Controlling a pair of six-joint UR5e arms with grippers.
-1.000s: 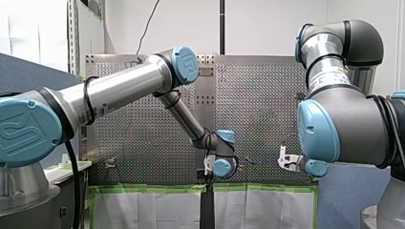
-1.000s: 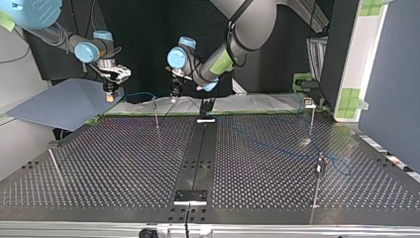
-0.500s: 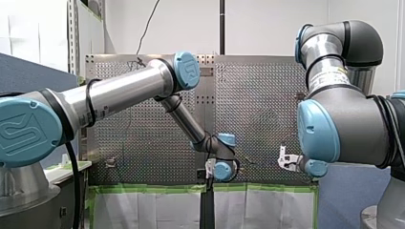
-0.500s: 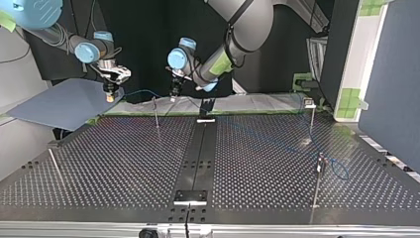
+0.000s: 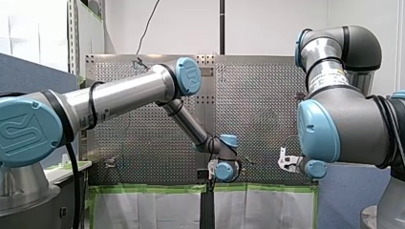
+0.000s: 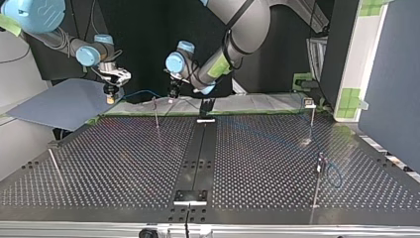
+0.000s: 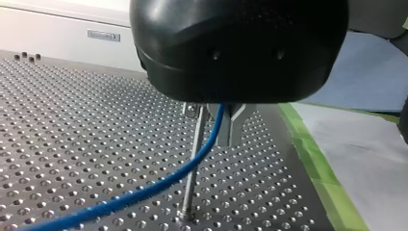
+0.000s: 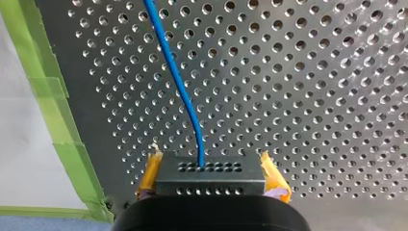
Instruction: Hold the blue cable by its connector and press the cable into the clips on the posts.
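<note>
The yellow-padded right gripper (image 8: 208, 168) clamps the dark, perforated rectangular connector (image 8: 211, 179). The left gripper (image 7: 222, 130) has its metal fingers closed around the thin blue cable (image 7: 159, 185), just beside a slender metal post (image 7: 188, 197). Done well, the cable is drawn taut and lowered squarely onto the post's top.

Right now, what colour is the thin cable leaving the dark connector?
The cable is blue; right wrist view.
</note>
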